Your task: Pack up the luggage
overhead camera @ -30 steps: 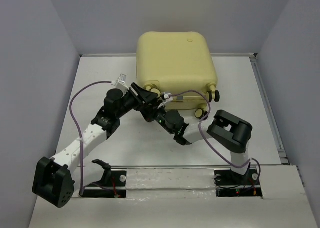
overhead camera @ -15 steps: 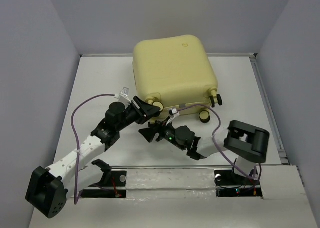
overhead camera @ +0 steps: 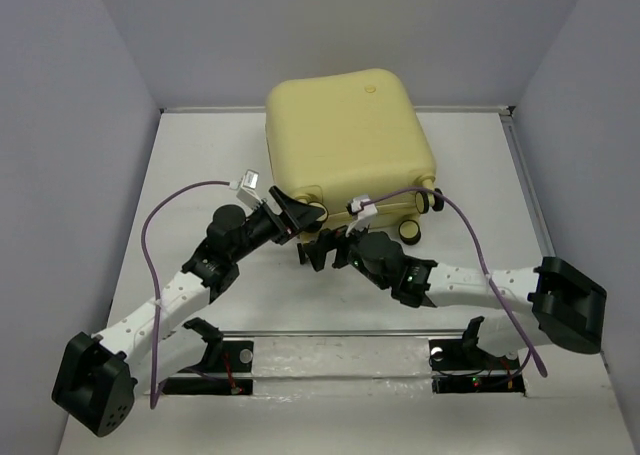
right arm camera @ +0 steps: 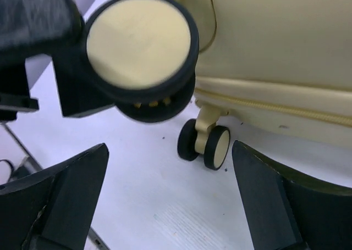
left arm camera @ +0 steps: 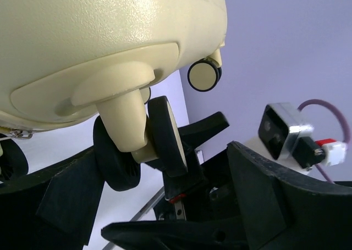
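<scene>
The luggage point(overhead camera: 350, 135) is a pale yellow hard-shell suitcase lying shut at the back of the table, wheels toward me. My left gripper point(overhead camera: 292, 213) stands open at its near left corner. In the left wrist view a cream-and-black wheel point(left arm camera: 137, 145) sits between the spread fingers point(left arm camera: 264, 195) of that gripper point(left arm camera: 165, 195), under the shell point(left arm camera: 82, 30). My right gripper point(overhead camera: 318, 250) is open just in front of that corner. In the right wrist view the right gripper point(right arm camera: 170, 200) has only bare table between its fingers; that wheel point(right arm camera: 140, 41) looms close and another wheel pair point(right arm camera: 206, 143) stands further off.
The white table point(overhead camera: 200, 175) has a raised rim along the right side point(overhead camera: 530, 195) and a metal rail point(overhead camera: 330, 332) at the near edge. Grey walls close in on three sides. Purple cables point(overhead camera: 160, 210) arc from both arms. Further wheels point(overhead camera: 410, 232) stick out at the suitcase's near right.
Both grippers have opened. The right arm swung its elbow out right and its gripper drew back from the suitcase. The suitcase shifted and turned slightly; the left gripper stays at the corner wheel.
</scene>
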Robot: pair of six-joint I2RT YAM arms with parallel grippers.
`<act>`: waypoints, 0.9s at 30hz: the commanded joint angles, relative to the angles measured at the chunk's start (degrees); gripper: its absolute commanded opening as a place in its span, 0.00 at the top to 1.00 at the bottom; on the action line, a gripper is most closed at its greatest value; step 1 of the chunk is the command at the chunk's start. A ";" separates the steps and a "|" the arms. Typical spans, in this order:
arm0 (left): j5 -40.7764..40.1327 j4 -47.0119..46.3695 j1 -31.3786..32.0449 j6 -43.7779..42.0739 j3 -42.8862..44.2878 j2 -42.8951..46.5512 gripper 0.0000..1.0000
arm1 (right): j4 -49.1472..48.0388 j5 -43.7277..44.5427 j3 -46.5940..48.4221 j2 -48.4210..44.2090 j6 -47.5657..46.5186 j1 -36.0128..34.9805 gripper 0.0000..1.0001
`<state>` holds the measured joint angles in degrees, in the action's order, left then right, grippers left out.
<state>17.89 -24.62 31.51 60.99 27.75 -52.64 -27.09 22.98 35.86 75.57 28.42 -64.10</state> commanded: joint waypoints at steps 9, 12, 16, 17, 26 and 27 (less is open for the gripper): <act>-0.49 -5.44 -2.15 -6.85 -0.41 3.69 0.02 | 0.91 4.35 18.19 8.00 -9.09 3.80 0.01; 0.04 -5.26 -2.24 -7.03 -0.59 3.86 0.02 | -0.85 3.99 20.12 10.29 -8.74 4.59 0.13; -1.80 -2.19 -2.94 -9.13 -0.76 6.93 0.02 | -2.44 5.76 21.45 12.94 -9.09 5.12 0.70; -2.41 -0.01 -3.12 -9.83 -0.76 7.72 0.02 | -2.61 6.11 21.27 12.76 -8.83 5.12 0.74; -17.27 10.57 -3.56 -14.59 -9.89 18.18 0.31 | 0.98 6.38 19.51 6.00 -12.60 6.26 0.93; -17.27 8.65 -3.56 -15.19 -11.65 18.71 0.41 | 1.77 5.94 19.86 5.64 -12.87 6.26 0.93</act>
<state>6.22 -17.21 27.66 49.28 22.39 -36.86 -24.08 27.29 53.78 85.41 19.03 -59.13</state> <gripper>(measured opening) 0.714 0.626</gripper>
